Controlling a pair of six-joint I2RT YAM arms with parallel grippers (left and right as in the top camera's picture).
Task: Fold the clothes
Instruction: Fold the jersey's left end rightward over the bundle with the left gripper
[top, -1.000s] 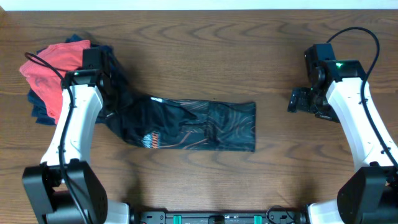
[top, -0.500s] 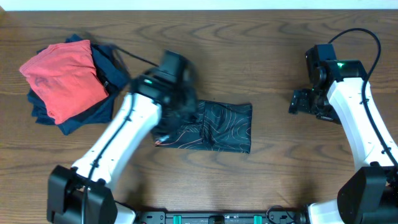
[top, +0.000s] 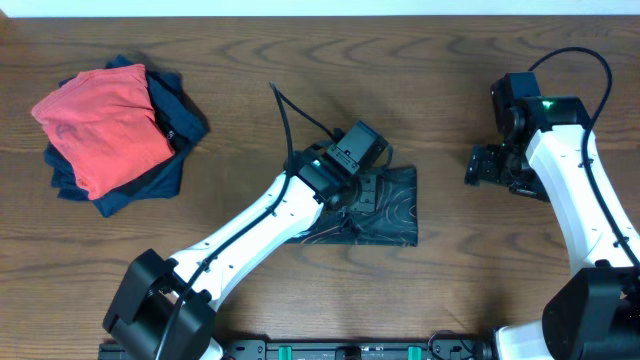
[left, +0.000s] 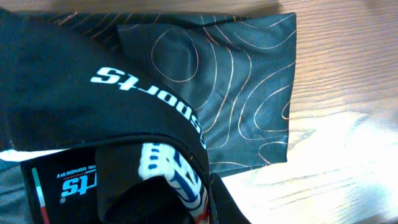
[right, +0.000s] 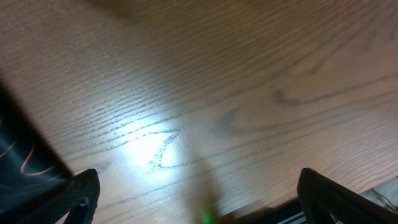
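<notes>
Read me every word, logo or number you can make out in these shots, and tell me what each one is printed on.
"sports": white lettering, upside down, on the black jersey.
"spor", seemingly: second lettering, cut off at a fold of the jersey.
Too small to read: small white print on the jersey.
Too blurred to read: blue and white logo.
Overhead and right wrist views: nothing legible.

black jersey (top: 396, 208), orange contour lines, white lettering
</notes>
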